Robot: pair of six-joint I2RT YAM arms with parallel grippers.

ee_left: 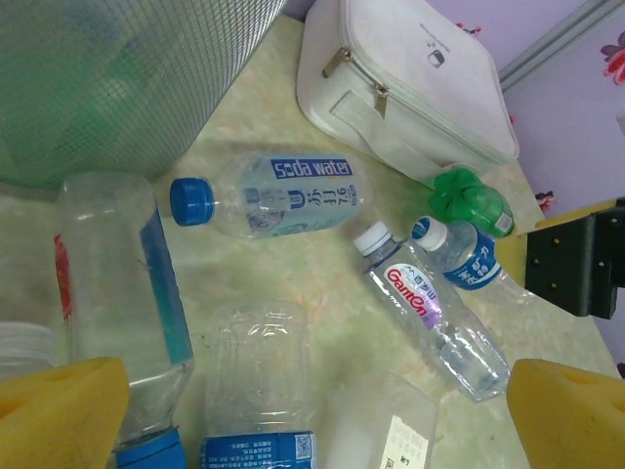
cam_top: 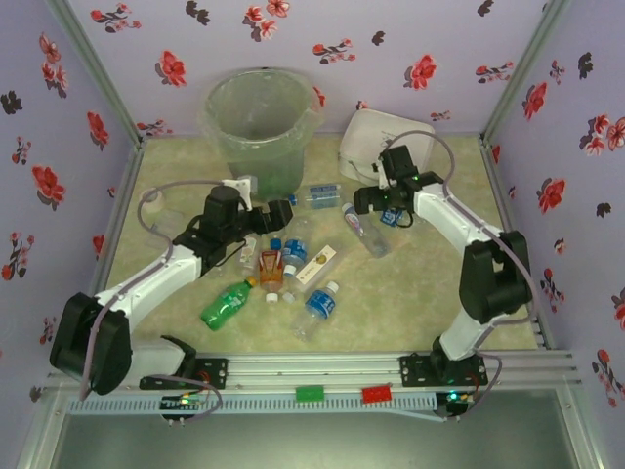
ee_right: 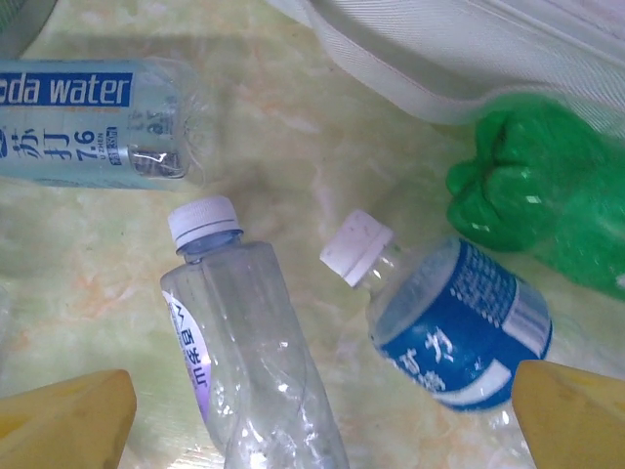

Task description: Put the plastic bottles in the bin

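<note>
White zippered case (cam_top: 371, 139) lies flat, far right of marbled green tabletop (cam_top: 410, 303). Small white-and-yellow carton (cam_top: 317, 266) near centre. Green block (cam_top: 310, 394), red block (cam_top: 375, 394) on near rail (cam_top: 293, 369). Purple floral walls (cam_top: 391, 29).

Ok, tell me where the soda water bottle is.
Top view: the soda water bottle lies on its side towards the back, between the bin and the white case.

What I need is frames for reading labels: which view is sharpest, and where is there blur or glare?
Right wrist: sharpest, print on the blue-label bottle crisp, yellow fingertips blurred. Left wrist: soda water bottle label legible, small highlights on clear plastic. Top external: soft, even light, faint shadows, labels unreadable.
</note>
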